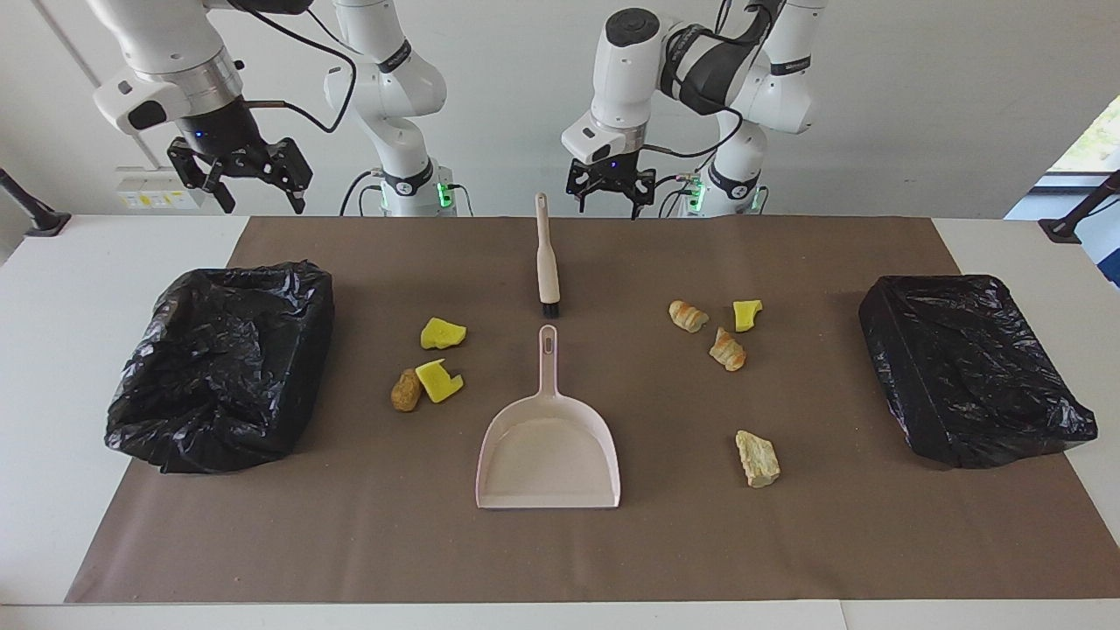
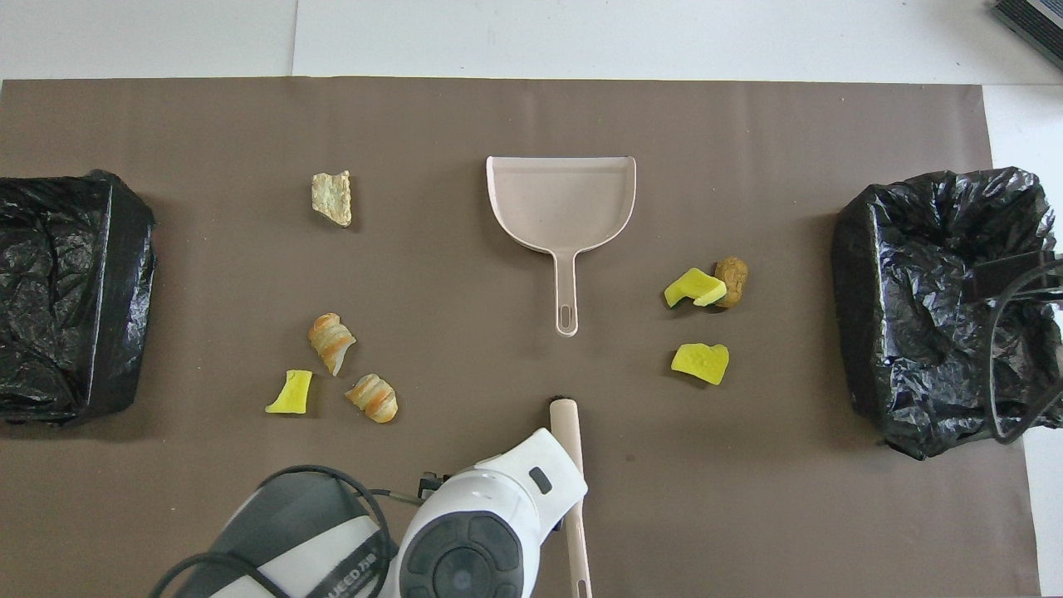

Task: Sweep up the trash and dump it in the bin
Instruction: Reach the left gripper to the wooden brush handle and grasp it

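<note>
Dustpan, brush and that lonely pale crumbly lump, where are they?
dustpan (image 1: 549,455), facing view, middle of its pan.
brush (image 1: 547,262), facing view, middle of its handle.
pale lump (image 2: 332,198), overhead view, its middle.
</note>
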`<state>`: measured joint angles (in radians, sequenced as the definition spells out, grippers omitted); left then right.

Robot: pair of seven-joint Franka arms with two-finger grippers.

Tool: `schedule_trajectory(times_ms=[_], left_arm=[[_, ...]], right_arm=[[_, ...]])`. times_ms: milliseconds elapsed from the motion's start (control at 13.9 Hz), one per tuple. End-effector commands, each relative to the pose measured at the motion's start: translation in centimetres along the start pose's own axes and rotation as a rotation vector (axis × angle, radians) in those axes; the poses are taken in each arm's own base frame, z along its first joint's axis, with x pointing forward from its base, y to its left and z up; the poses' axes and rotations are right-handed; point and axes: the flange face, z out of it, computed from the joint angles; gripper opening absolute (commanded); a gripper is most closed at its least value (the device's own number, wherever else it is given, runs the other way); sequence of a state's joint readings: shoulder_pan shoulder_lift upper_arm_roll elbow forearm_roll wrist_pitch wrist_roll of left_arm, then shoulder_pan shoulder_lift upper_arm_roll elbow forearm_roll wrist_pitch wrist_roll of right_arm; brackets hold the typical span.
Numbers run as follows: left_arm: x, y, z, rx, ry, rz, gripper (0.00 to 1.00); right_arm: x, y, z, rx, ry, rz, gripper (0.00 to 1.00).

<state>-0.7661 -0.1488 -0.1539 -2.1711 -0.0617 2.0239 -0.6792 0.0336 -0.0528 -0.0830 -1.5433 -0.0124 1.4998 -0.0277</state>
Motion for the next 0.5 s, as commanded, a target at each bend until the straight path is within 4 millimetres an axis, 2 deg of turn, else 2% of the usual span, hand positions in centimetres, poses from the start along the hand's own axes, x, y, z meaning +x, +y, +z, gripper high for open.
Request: schedule_trajectory(times_ms=[0, 72, 144, 288, 360, 432], left_arm=[[-1.9, 4.0, 4.2, -0.013, -0.008, -0.053, 1.00], [-2.7, 5.3, 5.3, -0.012, -0.013, -0.050, 1.00], [-3.1, 5.6, 5.9, -0.014, -0.011, -0.069, 1.00], [-5.7, 7.2, 7.6, -0.031, 0.004, -0.093, 1.00], [-6.3, 7.4, 8.4, -0.033, 0.005, -0.131, 1.00], [-7.4, 8.3, 9.9, -0.016, -0.012, -0.145, 1.00]], right_arm=[[-0.3, -0.1, 0.0, 0.004, 0.005, 0.009, 1.00], [-0.3, -0.1, 0.0, 0.004, 0.005, 0.009, 1.00], [-0.3, -0.1, 0.0, 0.004, 0.005, 0.009, 1.00], [-0.3, -0.1, 0.0, 0.004, 0.005, 0.009, 1.00], [-0.3, -0.1, 0.0, 0.004, 0.005, 0.009, 1.00], [-0.3, -0.1, 0.0, 0.004, 0.005, 0.009, 1.00]])
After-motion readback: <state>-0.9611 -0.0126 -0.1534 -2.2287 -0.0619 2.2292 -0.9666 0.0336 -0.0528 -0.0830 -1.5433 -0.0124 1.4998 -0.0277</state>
